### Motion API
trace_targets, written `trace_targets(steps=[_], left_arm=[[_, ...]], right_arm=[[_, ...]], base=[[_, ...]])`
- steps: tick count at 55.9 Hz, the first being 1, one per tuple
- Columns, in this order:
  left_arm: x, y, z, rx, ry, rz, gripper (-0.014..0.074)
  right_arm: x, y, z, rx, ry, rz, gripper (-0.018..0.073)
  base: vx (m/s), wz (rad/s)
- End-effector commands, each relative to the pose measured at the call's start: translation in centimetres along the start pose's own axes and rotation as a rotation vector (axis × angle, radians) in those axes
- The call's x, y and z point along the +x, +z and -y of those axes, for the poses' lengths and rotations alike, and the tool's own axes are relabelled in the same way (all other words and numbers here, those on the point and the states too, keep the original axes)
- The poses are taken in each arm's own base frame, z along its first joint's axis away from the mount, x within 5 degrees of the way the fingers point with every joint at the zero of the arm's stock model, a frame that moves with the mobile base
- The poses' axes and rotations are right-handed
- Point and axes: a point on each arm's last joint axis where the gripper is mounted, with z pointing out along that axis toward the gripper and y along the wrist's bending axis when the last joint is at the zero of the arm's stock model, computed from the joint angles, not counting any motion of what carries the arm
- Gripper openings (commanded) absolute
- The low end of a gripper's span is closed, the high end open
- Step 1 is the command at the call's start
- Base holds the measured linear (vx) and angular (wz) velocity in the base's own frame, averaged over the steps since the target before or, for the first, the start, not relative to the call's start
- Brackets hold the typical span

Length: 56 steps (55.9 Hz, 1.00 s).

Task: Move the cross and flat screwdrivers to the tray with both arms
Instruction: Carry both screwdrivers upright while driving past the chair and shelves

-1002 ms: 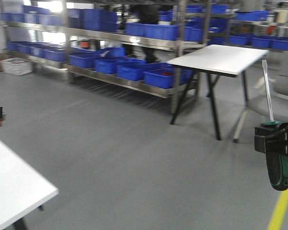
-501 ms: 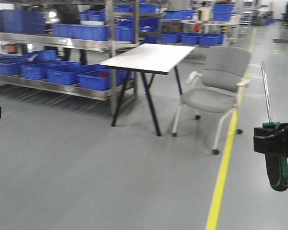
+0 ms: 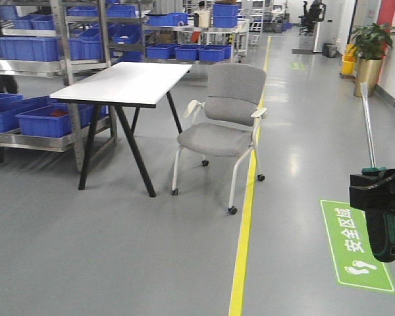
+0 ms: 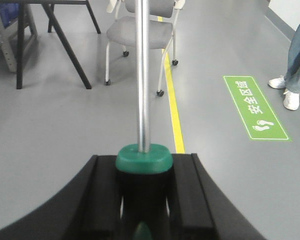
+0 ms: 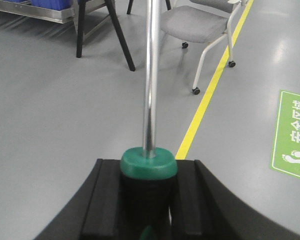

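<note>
A: Which step is in hand?

B: Likely the carry. Grey floor (image 3: 118, 250) and a chair (image 3: 214, 138) show, with no tray in view. Next, the tray must be found and each tool lowered into it.

A: And the fingers?

B: The left fingers (image 4: 102, 197) are closed on the left screwdriver (image 4: 143, 160) at its handle, shaft upright. The right fingers (image 5: 107, 200) clamp the right screwdriver (image 5: 148, 165) the same way.
</note>
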Motion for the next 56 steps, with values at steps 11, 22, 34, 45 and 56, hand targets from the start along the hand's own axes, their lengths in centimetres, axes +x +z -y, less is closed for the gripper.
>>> trace_targets(steps=[11, 22, 34, 45, 56], left_arm=[[-2.09, -1.41, 0.28, -0.014, -0.014, 0.138, 0.0], [-2.09, -1.41, 0.28, -0.014, -0.014, 0.138, 0.0], [-2.09, -1.41, 0.28, -0.014, -0.014, 0.138, 0.0], [-2.09, -1.41, 0.28, -0.014, -0.014, 0.138, 0.0], [-2.09, -1.41, 0.28, -0.014, -0.014, 0.138, 0.0]], right_arm=[[-1.92, -1.39, 0.03, 0.009, -0.01, 0.135, -0.0008], [-1.89, -1.38, 0.03, 0.009, -0.01, 0.131, -0.0008], [-1.89, -1.38, 0.03, 0.009, -0.01, 0.131, -0.0008], [-1.89, -1.38, 0.03, 0.009, -0.01, 0.131, -0.0008], [-1.82, -1.37, 0.02, 0.008, -0.01, 0.124, -0.0008]], base=[[0.38, -0.08], [0.43, 0.13], [0.46, 0.33], [0.47, 0.43], [0.49, 0.45]])
